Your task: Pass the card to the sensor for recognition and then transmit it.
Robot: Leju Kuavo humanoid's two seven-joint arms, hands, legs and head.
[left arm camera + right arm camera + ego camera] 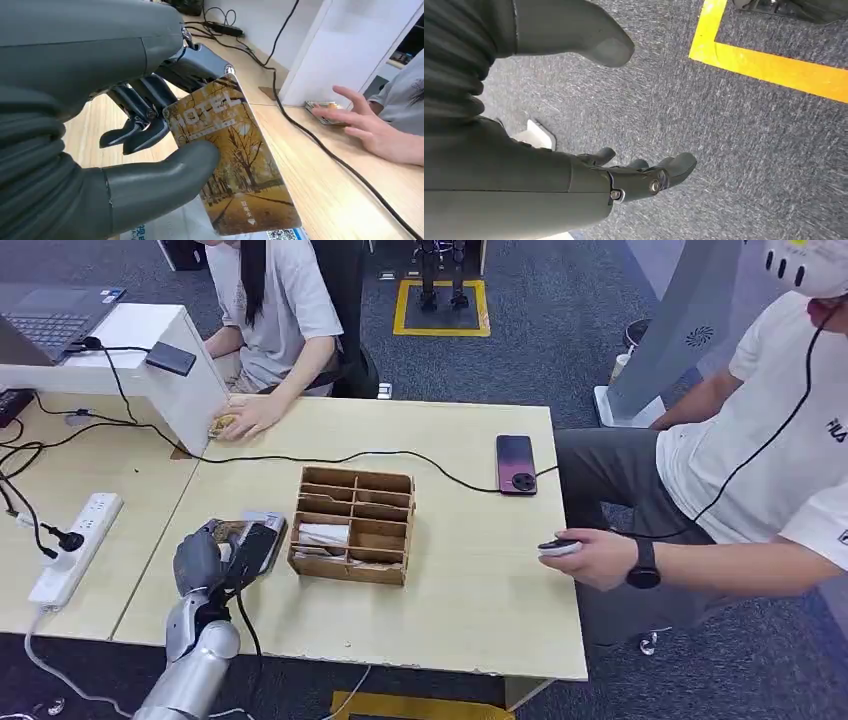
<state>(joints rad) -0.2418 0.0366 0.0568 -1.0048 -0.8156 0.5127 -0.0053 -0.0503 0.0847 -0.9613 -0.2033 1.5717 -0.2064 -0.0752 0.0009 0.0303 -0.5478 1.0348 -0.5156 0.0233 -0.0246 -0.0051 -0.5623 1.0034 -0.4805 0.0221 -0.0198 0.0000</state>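
Pale wood makes up the table [470, 620], the largest thing in the head view, with a second lighter desk [100, 530] butted against its left side. Two people sit at it: one at the far side [270, 300] with a hand [245, 418] flat on the tabletop by a white box-shaped stand [185, 380], and one at the right [770, 470] whose hand [590, 558] holds a small pale device and wears a dark watch.

A wooden compartment box [352, 525] stands near the middle of the table, with white paper lying in one of its left cells. A white power strip [75, 545] lies on the lighter desk, and a black cable [400, 455] runs across the table toward a dark phone [516, 463] lying flat near the far right edge.

The left hand [215, 558] hovers just left of the box, its silver arm coming up from below. Its thumb [165, 180] and darker fingers [145, 125] grasp the card [235, 160], a golden hotel card printed with autumn trees, held tilted above the tabletop beside the box.

The right hand [639, 175] hangs over grey carpet [734, 150] near a yellow floor line [769, 65], holding nothing, its fingers loosely apart from the thumb.
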